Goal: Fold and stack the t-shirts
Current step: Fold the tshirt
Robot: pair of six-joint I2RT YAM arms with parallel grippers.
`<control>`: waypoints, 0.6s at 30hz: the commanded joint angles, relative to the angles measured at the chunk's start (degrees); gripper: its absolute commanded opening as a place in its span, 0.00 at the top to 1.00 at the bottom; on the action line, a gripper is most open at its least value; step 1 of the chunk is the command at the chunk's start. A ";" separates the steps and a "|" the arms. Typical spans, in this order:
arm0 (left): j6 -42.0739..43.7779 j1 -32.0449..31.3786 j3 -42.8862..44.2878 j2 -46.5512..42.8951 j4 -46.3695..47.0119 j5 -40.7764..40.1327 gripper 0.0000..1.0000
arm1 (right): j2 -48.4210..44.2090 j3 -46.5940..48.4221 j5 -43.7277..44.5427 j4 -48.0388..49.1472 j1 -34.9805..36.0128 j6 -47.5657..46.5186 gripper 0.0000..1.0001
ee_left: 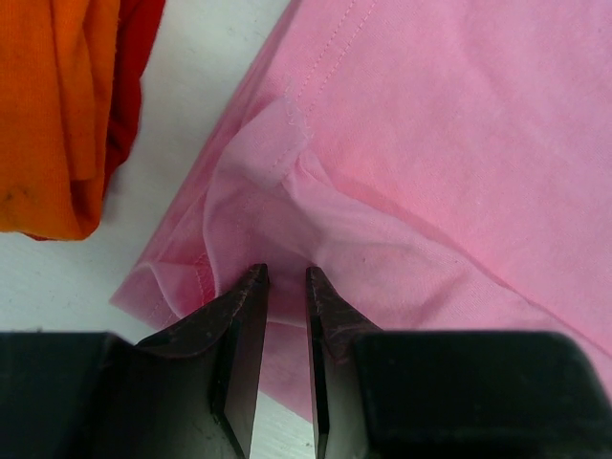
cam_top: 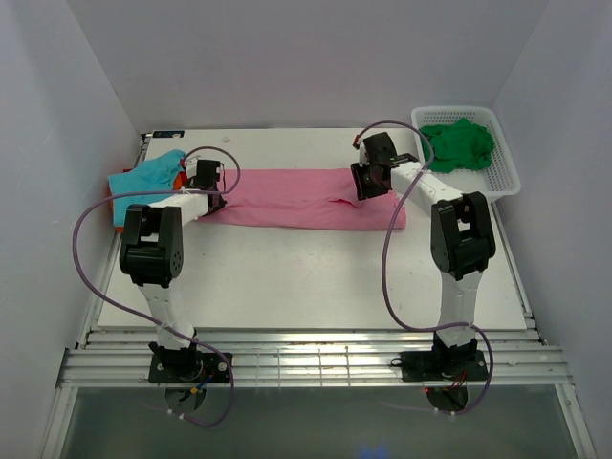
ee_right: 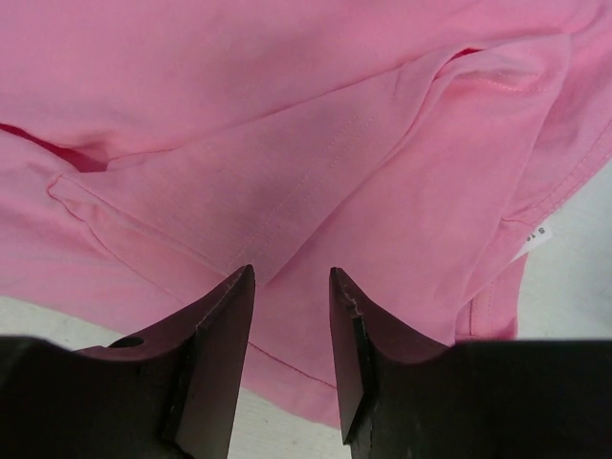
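Pink t-shirt (cam_top: pixel 306 199): white tag (ee_right: pixel 534 232) at its edge read "S", remainder hidden. Left gripper (ee_left: pixel 284 275) jaws parted at its corner; right gripper (ee_right: pixel 292 277) jaws parted above it.

Bright, even, diffuse light filled the white enclosure, leaving only faint, soft shadows on the table (cam_top: pixel 316 277). The overhead view was clear throughout. Both wrist views were sharp on the pink t-shirt (ee_right: pixel 287 115), its stitching crisp; their dark bottom edges looked slightly soft.
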 commanded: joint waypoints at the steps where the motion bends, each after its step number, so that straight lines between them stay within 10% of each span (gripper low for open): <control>1: -0.44 -0.22 1.63 -1.14 -0.45 -0.15 0.66 | 1.46 -0.69 -2.13 0.68 0.80 0.94 0.57; 13: -0.09 -0.22 1.89 -1.22 -0.80 -1.03 0.66 | 4.18 0.27 -3.80 0.95 1.68 1.11 0.58; 18: 0.26 -0.22 1.89 -1.40 -0.98 -1.73 0.66 | 4.80 1.42 -2.92 0.95 1.94 1.11 0.82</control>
